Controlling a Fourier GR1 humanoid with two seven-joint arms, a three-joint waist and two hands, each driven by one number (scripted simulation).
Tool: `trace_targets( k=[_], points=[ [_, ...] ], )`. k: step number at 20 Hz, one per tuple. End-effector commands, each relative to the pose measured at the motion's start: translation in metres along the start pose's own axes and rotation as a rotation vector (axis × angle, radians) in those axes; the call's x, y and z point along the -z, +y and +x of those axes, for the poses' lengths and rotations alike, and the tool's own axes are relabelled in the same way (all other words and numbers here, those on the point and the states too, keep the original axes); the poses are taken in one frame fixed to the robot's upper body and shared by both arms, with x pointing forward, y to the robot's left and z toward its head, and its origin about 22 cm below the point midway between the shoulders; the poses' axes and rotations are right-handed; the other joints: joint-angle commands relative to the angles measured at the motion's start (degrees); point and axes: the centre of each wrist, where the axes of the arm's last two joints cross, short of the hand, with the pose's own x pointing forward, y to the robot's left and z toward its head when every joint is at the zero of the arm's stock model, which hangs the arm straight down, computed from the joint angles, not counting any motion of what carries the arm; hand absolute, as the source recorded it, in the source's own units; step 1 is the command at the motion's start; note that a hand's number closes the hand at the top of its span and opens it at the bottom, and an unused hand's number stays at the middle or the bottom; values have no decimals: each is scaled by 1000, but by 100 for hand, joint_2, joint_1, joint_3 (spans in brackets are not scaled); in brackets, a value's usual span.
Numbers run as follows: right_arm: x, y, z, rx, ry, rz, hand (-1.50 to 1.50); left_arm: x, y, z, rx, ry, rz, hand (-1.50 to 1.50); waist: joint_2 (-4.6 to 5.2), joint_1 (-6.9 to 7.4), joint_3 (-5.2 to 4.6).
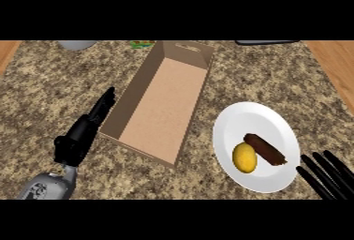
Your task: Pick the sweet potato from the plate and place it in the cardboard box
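Observation:
A white plate [239, 119] lies on the counter at the right. On it rests a dark brown, elongated sweet potato [265, 149], with a yellow lemon-like fruit [244, 157] touching its left side. An open cardboard box [162, 101] stretches from the top centre toward the lower left, with nothing inside. My right hand [328, 176] shows at the lower right corner, fingers straight, just right of the plate's rim and apart from the sweet potato. My left hand [83, 133] stays open beside the box's left wall, fingers pointing up.
The granite counter [55, 84] has wooden edges at both top corners. A grey object [76, 44], a green item [142, 44] and a dark flat thing [266, 42] sit along the far edge.

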Motion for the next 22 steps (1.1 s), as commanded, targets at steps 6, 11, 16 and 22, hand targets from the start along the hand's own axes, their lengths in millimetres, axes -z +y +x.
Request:
trace_targets(
  k=[6, 11, 16, 22],
  points=[
    [-4, -45, 78, 6, 173, 180, -150, 2, -6, -8, 2, -25, -73, 0, 78, 381, 20],
    [28, -18, 88, 43, 190, 171, -150, 26, -15, 17, -4, -50, -81, 0, 96, 486, 34],
    [61, -4, 96, -1, 233, 204, -150, 29, -12, 13, 2, -40, -76, 0, 101, 522, 33],
    [57, 36, 67, -13, 292, 255, -150, 21, -24, 17, -10, -30, -97, 0, 93, 501, 37]
  ],
)
